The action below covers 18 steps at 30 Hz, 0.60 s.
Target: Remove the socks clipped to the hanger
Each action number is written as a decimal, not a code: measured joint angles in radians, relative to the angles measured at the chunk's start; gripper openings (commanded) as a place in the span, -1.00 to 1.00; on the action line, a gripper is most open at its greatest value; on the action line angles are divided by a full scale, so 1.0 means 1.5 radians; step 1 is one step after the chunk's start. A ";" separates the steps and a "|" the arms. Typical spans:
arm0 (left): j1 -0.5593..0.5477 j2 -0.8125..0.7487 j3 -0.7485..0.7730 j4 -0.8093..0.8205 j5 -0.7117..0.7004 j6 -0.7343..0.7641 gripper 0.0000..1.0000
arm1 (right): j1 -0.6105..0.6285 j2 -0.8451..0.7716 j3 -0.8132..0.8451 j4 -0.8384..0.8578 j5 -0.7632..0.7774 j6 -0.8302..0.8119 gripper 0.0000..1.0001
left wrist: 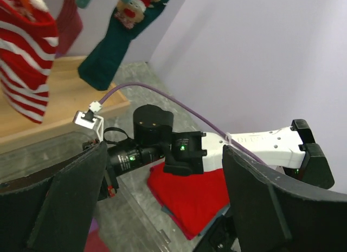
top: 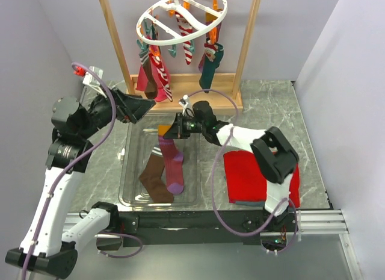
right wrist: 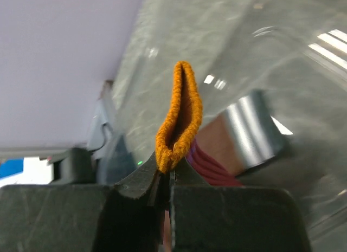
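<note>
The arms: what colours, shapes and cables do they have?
The left arm and right arm have white links and black joints. A purple cable runs along each. The left gripper and right gripper have flat dark fingers. Green lights glow on the right wrist.

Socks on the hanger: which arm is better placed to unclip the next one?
Left. The left gripper is open beside the hanging socks; the right gripper is shut on a sock over the bin.

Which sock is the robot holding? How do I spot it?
Find the clear bin in the middle. Over its far end the right gripper pinches the magenta-purple sock; unlike the brown sock beside it, it has an orange cuff.
</note>
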<state>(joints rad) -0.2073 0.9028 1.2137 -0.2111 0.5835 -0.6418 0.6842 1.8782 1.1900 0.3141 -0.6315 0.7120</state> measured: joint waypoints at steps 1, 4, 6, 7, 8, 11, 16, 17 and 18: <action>0.000 -0.007 0.000 -0.009 -0.010 0.009 0.81 | -0.003 0.016 0.012 -0.008 0.002 -0.004 -0.96; 0.000 -0.032 -0.004 -0.031 -0.047 0.028 0.81 | -0.004 0.066 0.085 -0.075 0.016 -0.033 -0.57; 0.000 -0.052 -0.015 -0.035 -0.065 0.036 0.82 | -0.004 0.087 0.137 -0.123 0.045 -0.062 -0.20; 0.000 -0.061 -0.021 -0.036 -0.073 0.037 0.82 | -0.002 0.091 0.159 -0.153 0.060 -0.077 -0.11; 0.000 -0.072 -0.028 -0.038 -0.079 0.038 0.82 | -0.002 0.094 0.181 -0.183 0.077 -0.094 0.14; 0.000 -0.087 -0.038 -0.041 -0.086 0.037 0.82 | 0.001 0.093 0.227 -0.248 0.128 -0.142 0.63; 0.000 -0.099 -0.051 -0.042 -0.090 0.036 0.84 | 0.001 0.080 0.268 -0.345 0.222 -0.211 0.95; 0.000 -0.101 -0.053 -0.043 -0.091 0.036 0.84 | 0.001 0.073 0.270 -0.361 0.240 -0.222 0.99; 0.000 -0.102 -0.054 -0.043 -0.092 0.036 0.84 | 0.001 0.064 0.271 -0.371 0.254 -0.230 1.00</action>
<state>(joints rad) -0.2073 0.7494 1.1332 -0.2760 0.4450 -0.5873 0.6849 1.9747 1.5970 -0.2428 -0.2512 0.3672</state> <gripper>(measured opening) 0.916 0.954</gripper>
